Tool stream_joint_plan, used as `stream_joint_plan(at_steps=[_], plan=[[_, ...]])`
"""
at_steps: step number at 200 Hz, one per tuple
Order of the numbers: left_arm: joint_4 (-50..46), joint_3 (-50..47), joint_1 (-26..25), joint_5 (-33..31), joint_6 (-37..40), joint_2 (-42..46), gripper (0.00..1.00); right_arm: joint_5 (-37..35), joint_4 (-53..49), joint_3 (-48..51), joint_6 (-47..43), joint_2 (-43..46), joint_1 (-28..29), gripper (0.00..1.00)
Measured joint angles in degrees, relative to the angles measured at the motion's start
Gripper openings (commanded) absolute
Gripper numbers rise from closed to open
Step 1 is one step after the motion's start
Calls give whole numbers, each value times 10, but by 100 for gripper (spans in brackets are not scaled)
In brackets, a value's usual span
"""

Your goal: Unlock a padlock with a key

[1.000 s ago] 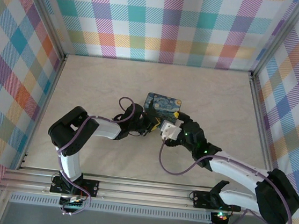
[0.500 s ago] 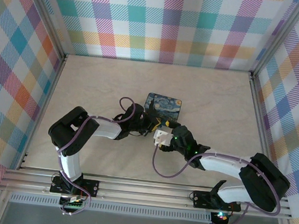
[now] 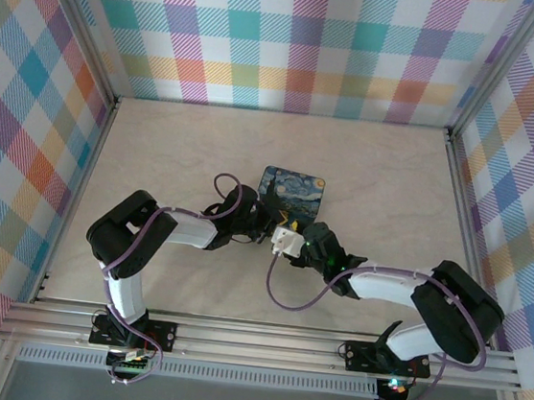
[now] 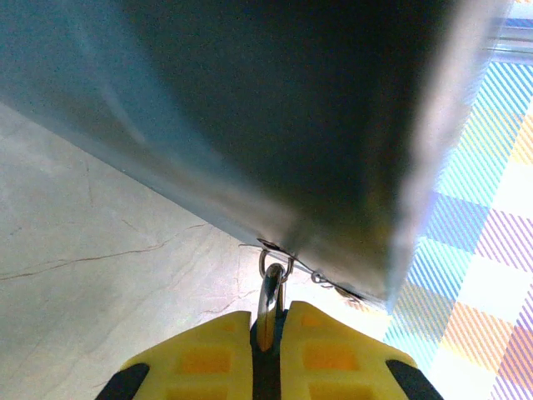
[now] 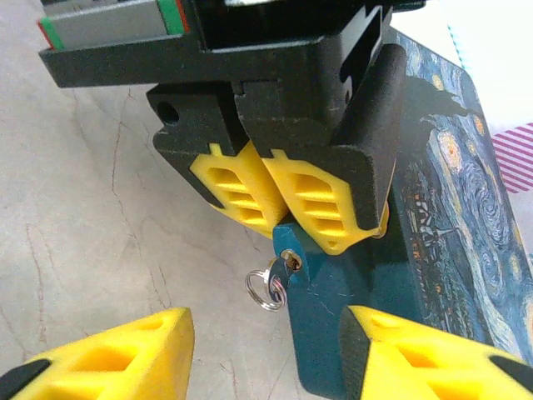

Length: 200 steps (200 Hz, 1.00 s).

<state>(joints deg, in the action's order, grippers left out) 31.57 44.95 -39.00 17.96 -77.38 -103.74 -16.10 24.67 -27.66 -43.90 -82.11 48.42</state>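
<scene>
The small blue padlock (image 5: 301, 248) is pinched in my left gripper (image 5: 283, 223), whose yellow fingers close over its body right beside the tin. A key (image 5: 281, 270) sits in its keyhole with a little ring (image 5: 265, 290) hanging off. My right gripper (image 5: 265, 333) is open, one finger on each side of the key and ring, touching neither. In the left wrist view, the left gripper (image 4: 266, 329) is shut on silvery metal, with the ring (image 4: 275, 265) just past the tips. From above, both grippers meet at the tin's near edge (image 3: 273, 228).
The dark-blue starry-night tin (image 3: 292, 187) lies flat mid-table, directly behind the grippers; its side (image 5: 350, 350) nearly touches the right finger. Pale marbled table (image 3: 176, 151) spreads all round. Plaid walls enclose three sides.
My right arm has slid left and in toward the left gripper, and its jaws have narrowed around the key. The left arm and padlock have stayed put.
</scene>
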Motion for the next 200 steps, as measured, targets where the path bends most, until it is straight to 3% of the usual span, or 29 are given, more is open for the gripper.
stream_joint_plan(at_steps=[200], plan=[[0, 0, -3, 0, -2, 0, 0, -21, 41, -19, 18, -49, 0, 20]])
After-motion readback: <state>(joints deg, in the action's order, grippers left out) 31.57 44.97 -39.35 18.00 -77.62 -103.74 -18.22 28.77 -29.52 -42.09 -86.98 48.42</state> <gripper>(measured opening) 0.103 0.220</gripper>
